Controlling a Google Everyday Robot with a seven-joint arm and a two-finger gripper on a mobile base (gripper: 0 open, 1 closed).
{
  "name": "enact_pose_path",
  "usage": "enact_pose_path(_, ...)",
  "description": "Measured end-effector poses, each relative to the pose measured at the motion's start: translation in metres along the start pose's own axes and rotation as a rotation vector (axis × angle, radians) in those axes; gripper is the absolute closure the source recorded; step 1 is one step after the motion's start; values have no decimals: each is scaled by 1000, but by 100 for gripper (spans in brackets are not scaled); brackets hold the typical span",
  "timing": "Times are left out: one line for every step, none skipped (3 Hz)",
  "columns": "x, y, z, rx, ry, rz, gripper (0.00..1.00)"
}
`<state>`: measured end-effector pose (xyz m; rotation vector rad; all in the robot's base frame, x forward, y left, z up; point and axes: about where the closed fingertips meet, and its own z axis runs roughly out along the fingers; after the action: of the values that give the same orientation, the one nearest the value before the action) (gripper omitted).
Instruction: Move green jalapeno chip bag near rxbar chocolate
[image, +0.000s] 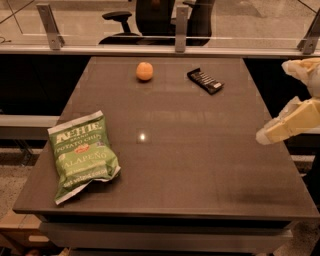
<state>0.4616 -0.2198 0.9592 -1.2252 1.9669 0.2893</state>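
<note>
Three things lie on the dark brown table (200, 170). The green jalapeno chip bag (82, 156) rests flat near the front left corner, label up and turned a little askew, its white sealed lower edge close to the table's front left rim. The rxbar chocolate (205, 80) sits far off at the back of the table, right of centre: a small black wrapper with white lines of text, lying diagonally with its pale end toward the front right. A round orange (144, 71) stands to the left of the bar, also at the back, apart from it. The bag is well apart from both, with a broad stretch of tabletop between.

The gripper (272, 132) hangs at the right edge of the view, over the table's right rim about halfway along its depth. It is a pale cream shape pointing left and slightly down, touching nothing. It is wide open.

Behind the table run a glass barrier with metal posts (181, 27) and a black office chair (150, 17).
</note>
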Motion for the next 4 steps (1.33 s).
enact_pose_path(-3, 15, 16, -24, -18, -35, 0)
enact_pose_path(0, 37, 39, -70, -30, -35, 0)
enact_pose_path(0, 56, 57, -118, -46, -21, 0)
enact_pose_path(-4, 78, 75, -221, -110, -5, 0)
